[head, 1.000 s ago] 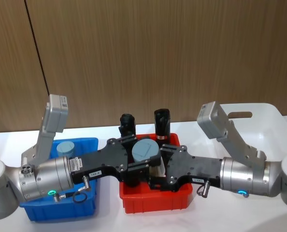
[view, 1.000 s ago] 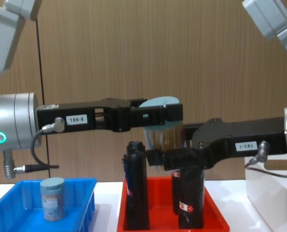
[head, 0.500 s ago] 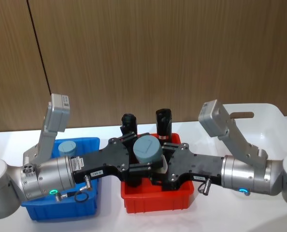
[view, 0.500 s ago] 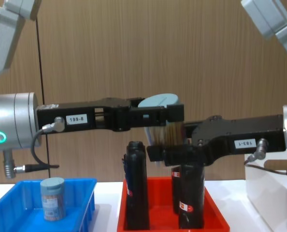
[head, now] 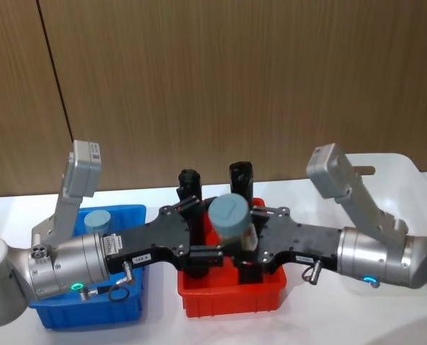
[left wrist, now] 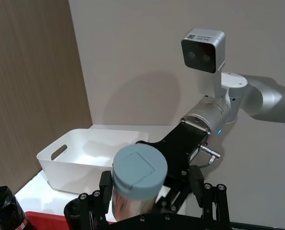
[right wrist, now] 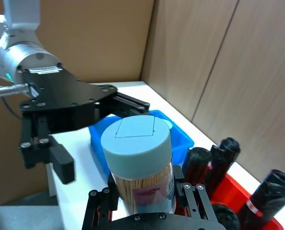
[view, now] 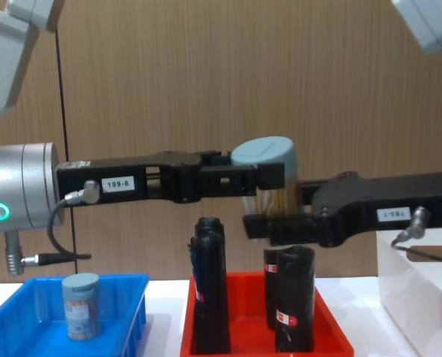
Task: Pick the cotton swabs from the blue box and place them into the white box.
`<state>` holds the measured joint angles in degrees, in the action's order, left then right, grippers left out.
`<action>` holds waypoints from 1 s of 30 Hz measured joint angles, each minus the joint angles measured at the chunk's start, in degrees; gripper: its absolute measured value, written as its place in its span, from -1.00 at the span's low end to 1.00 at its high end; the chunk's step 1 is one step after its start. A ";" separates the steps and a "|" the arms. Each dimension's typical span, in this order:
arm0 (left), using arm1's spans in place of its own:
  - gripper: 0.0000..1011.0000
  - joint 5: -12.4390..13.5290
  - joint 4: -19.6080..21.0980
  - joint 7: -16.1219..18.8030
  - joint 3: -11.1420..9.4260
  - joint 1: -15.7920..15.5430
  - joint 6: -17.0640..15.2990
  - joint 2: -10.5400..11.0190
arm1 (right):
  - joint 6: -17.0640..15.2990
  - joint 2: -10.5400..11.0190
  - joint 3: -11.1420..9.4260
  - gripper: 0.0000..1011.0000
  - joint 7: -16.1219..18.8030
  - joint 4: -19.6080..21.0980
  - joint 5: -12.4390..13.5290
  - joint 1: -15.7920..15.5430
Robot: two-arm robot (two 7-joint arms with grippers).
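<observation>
**Colours seen**

A pale blue-grey lid and a clear wall over tan sticks are seen on the raised cotton swab container [view: 264,160] and on a second container [view: 81,305] in the bright blue box [view: 27,331]. Black rolls [view: 210,282] with red-white labels are carried in a red tray [head: 231,300]. The white box [head: 397,169] is plain.

This looks like a robotics lab test station. A white counter [head: 12,208] stands against a wood-panelled wall [head: 235,86]. Plastic sorting bins sit in a row on it: the blue box [head: 70,315], a red tray [head: 231,302] and the white box [head: 407,180].
</observation>
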<state>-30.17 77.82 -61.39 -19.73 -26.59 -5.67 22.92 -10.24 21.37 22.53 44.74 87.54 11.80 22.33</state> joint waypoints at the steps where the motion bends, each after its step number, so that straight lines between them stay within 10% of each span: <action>1: 0.99 0.00 0.00 0.00 0.00 0.00 0.00 0.00 | 0.06 0.17 -0.13 0.29 -0.28 0.02 0.15 -0.09; 30: 0.99 -0.01 0.00 0.04 0.01 0.00 0.03 0.00 | 2.30 6.14 -6.04 0.29 -12.73 -4.98 3.96 -1.09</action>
<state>-30.18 77.82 -61.36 -19.72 -26.59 -5.64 22.92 -7.94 27.52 16.49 32.01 82.56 15.76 21.24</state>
